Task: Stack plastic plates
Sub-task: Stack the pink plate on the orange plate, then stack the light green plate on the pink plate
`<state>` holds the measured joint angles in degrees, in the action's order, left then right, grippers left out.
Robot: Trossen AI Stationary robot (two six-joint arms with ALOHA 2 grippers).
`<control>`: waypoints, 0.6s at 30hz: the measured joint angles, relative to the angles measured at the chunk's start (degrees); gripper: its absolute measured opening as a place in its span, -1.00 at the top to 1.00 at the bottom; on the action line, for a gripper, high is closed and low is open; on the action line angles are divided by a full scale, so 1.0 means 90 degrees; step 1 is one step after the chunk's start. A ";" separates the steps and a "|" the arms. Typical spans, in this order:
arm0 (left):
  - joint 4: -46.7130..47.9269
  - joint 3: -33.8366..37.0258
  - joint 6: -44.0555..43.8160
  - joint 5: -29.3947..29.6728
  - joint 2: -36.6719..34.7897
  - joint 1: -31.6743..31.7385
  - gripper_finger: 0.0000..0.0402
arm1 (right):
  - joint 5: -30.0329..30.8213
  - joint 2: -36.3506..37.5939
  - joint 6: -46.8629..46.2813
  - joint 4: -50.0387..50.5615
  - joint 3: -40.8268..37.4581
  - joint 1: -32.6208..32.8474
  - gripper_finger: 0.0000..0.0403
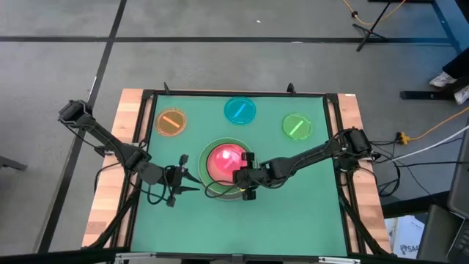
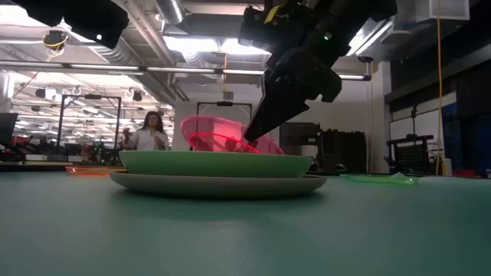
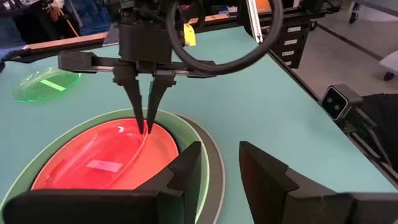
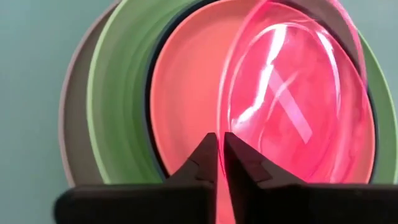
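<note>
Centrally, on the green counter (image 1: 293, 213), a stack of plastic plates: grey-white plate (image 2: 153, 184) at bottom, light green plate (image 2: 169, 162) on it, dark green plate (image 4: 151, 106) showing only as a thin dark rim, salmon plate (image 4: 186, 93) inside that. Pink plate (image 1: 226, 160) is topmost, translucent, tilted: in low view one edge is raised, opp. edge down on the stack by the right arm's fingertips.

Right gripper (image 1: 242, 177) reaches in from the counter's right side to the stack's near-right edge. Jaws nearly closed, pinching the pink plate's rim; right wrist view shows the two fingers w/ only a thin gap, rim between them, the plate leaning away over the salmon plate. Left wrist view shows the same fingers pointing straight down onto the rim.

Left gripper (image 1: 178, 181) just left of the stack, apart from it, above the counter. Jaws open, nothing between them; in left wrist view its fingers frame the stack's edge.

Three small plates lie singly along the far side, well apart from the stack and from each other: orange plate (image 1: 171, 122) at far left, cyan plate (image 1: 240, 110) at far centre, lime plate (image 1: 296, 125) at far right. Each carries a pale strip across its middle; pink plate has one too.

Background, low view: a person (image 2: 151, 130) stands in the room beyond the counter.
</note>
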<state>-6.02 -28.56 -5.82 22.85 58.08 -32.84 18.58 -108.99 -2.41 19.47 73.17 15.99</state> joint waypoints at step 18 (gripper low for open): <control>-0.0250 0.0311 0.0837 -0.0148 -0.0342 0.0112 0.49 | -0.0019 0.1347 0.0452 0.0737 -0.0423 0.0012 0.33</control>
<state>-8.27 -25.76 1.71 21.52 55.00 -31.83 18.41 -96.87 1.66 26.10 69.36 16.10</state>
